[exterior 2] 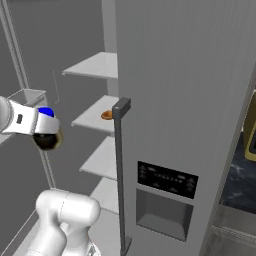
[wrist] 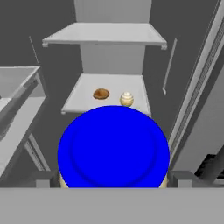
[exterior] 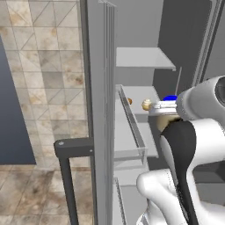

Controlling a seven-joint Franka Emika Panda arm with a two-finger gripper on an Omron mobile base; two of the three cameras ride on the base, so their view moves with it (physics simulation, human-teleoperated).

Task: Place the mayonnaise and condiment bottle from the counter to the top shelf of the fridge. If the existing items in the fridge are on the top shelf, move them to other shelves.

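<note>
My gripper (wrist: 113,180) is shut on the mayonnaise (wrist: 113,146), and its blue lid faces the hand camera. The jar hangs in the air outside the open fridge (exterior 2: 185,90), in front of the shelves. From the sides, the blue lid of the mayonnaise (exterior: 170,98) (exterior 2: 46,112) shows at the end of the white hand, where the gripper (exterior: 166,105) (exterior 2: 48,122) sits. The top shelf (wrist: 105,33) (exterior: 145,57) (exterior 2: 95,65) lies higher and farther in, bare. Two existing items, a brown bun (wrist: 101,93) (exterior 2: 106,115) and a pale one (wrist: 127,99) (exterior: 146,104), rest on the shelf below it. The condiment bottle is out of view.
An open fridge door (exterior: 101,110) with a dark bar handle (exterior: 66,176) and a clear door bin (exterior: 132,127) stands left of the arm. The closed door with its dispenser panel (exterior 2: 167,200) is on the right. A strip of black counter (exterior 2: 239,185) shows beyond it.
</note>
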